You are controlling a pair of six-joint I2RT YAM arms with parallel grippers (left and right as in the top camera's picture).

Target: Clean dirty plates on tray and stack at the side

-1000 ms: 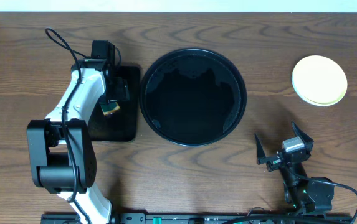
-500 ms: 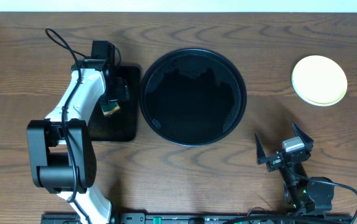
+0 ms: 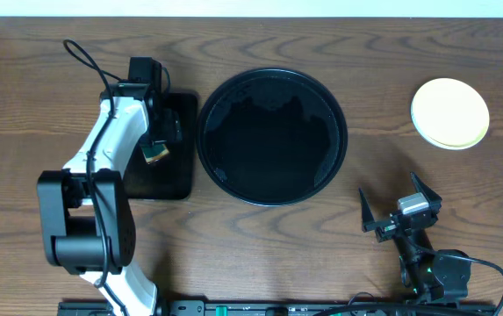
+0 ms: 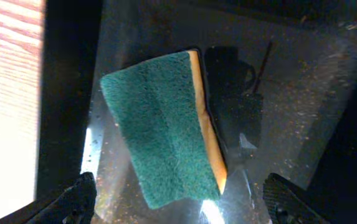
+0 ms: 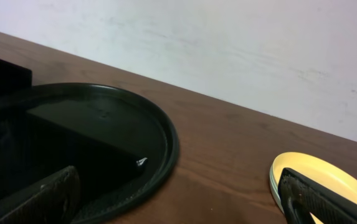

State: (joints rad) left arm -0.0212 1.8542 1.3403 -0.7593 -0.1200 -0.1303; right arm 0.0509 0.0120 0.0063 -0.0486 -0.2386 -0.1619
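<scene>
On the counter (image 3: 260, 254), one round tray (image 3: 273, 140), one plate stack (image 3: 449, 113), yellow on top, one sponge (image 4: 159, 143) on one small tray (image 3: 168, 180), left pincer (image 4: 179, 198) and right pincer (image 3: 390, 189) spread, empty.

Brown wood-grain tbl (image 3: 260, 263), plain white wall (image 5: 228, 50) behind.

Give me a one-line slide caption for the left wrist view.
Wrist close-up: left gripper, jaws open wide, above the green-and-yellow sponge lying on the small black rectangular tray.
</scene>
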